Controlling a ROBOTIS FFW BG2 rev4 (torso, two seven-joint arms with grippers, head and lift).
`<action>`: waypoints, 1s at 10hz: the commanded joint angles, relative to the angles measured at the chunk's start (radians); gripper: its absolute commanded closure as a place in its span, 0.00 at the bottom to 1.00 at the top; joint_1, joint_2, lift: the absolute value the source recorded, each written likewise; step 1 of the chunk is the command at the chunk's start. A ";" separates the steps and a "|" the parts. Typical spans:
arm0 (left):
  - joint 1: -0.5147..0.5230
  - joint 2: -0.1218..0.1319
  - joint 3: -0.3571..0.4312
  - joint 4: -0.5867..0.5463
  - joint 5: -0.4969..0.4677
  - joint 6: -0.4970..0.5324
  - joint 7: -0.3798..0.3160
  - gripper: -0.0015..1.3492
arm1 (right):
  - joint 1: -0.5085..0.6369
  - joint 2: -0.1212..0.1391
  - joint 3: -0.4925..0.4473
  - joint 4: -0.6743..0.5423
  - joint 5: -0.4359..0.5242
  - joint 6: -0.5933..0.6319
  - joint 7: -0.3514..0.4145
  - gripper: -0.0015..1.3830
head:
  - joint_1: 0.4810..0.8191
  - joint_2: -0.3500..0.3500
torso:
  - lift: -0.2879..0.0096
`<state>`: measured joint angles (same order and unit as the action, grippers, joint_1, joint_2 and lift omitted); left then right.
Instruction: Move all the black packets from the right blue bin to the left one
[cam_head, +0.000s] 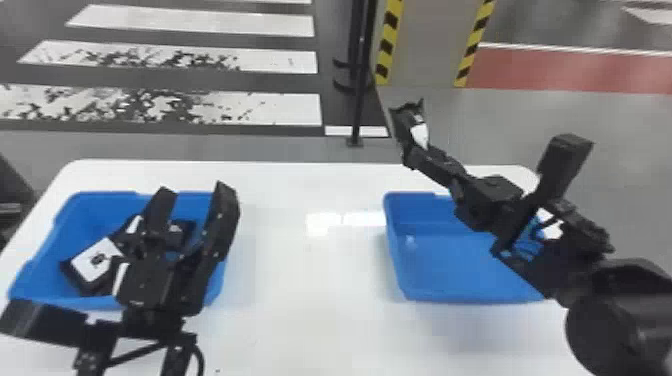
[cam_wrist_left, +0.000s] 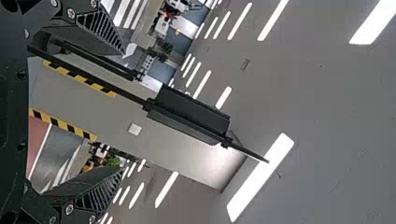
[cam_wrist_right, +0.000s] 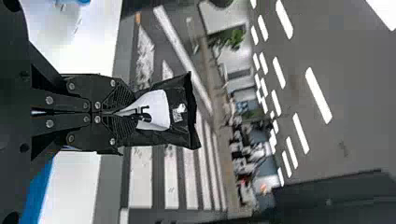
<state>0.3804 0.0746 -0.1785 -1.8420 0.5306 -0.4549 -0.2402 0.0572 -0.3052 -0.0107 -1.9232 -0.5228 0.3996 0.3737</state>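
In the head view my left gripper (cam_head: 194, 192) stands open over the left blue bin (cam_head: 37, 265). Several black packets with white labels lie in that bin, among them one packet (cam_head: 97, 260) near its left side; the left arm partly covers the others. My right gripper (cam_head: 411, 152) is raised beyond the back left of the right blue bin (cam_head: 440, 260), shut on a black packet (cam_head: 419, 131). The right arm hides part of that bin. From the left wrist, the left gripper (cam_wrist_left: 123, 111) has its fingers wide apart. From the right wrist, the right gripper (cam_wrist_right: 128, 112) pinches the packet (cam_wrist_right: 180, 112) at one end.
Both bins stand on a white table (cam_head: 310, 280), with a broad gap between them. Beyond the table's back edge rises a thin black post (cam_head: 357, 100), beside a pillar (cam_head: 427, 45) with yellow and black edging.
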 joint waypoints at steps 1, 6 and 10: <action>0.000 -0.001 -0.009 0.000 0.022 0.008 0.001 0.12 | -0.003 -0.020 0.114 -0.039 -0.091 -0.066 0.014 0.84 | 0.60 0.47 | 0.50; 0.010 0.005 -0.029 -0.106 0.102 0.087 0.001 0.12 | -0.057 -0.068 0.344 -0.015 -0.187 -0.086 0.022 0.84 | 0.60 0.70 | 0.50; 0.007 0.005 -0.015 -0.110 0.016 0.089 0.004 0.11 | -0.101 -0.083 0.479 -0.015 -0.237 -0.086 0.022 0.84 | 0.62 0.78 | 0.50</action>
<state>0.3877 0.0810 -0.1985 -1.9523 0.5608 -0.3622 -0.2363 -0.0396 -0.3859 0.4501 -1.9374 -0.7503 0.3137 0.3958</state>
